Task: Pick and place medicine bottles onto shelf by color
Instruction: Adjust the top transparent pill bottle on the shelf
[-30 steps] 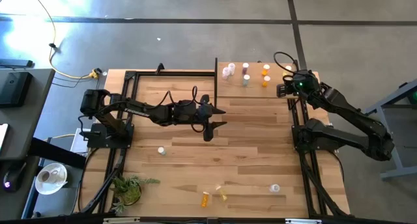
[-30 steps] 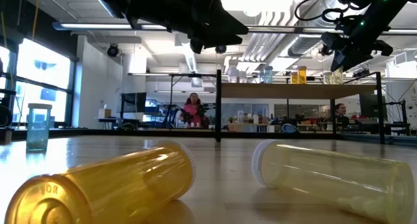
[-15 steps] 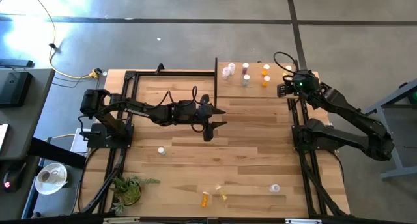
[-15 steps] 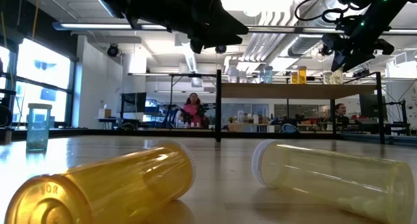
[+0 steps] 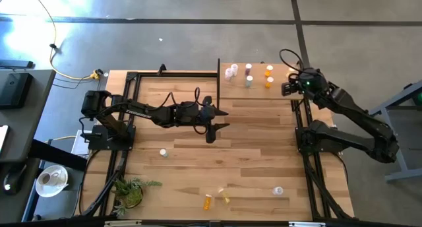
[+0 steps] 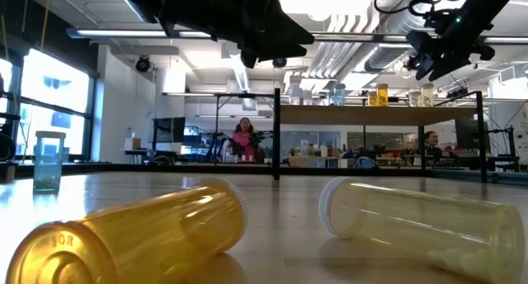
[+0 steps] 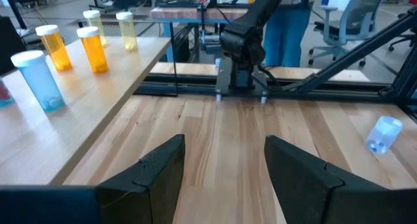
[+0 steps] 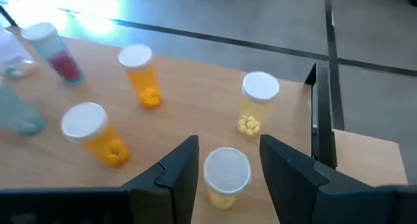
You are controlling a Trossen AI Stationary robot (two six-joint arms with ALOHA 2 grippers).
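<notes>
Hovering over the shelf's (image 5: 257, 88) right edge, the right pincer (image 8: 225, 160) is standing apart around a yellow bottle's (image 8: 225, 178) white cap without gripping it. The left pincer (image 7: 225, 160) is hanging half open, empty, over the tabletop's (image 5: 264, 148) middle.

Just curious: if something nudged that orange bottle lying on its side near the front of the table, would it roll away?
Probably. The orange bottle is a smooth cylinder lying on the flat table, so it should roll sideways easily. It looks empty and see-through, so likely light. The yellow bottle beside it might stop it.
</notes>
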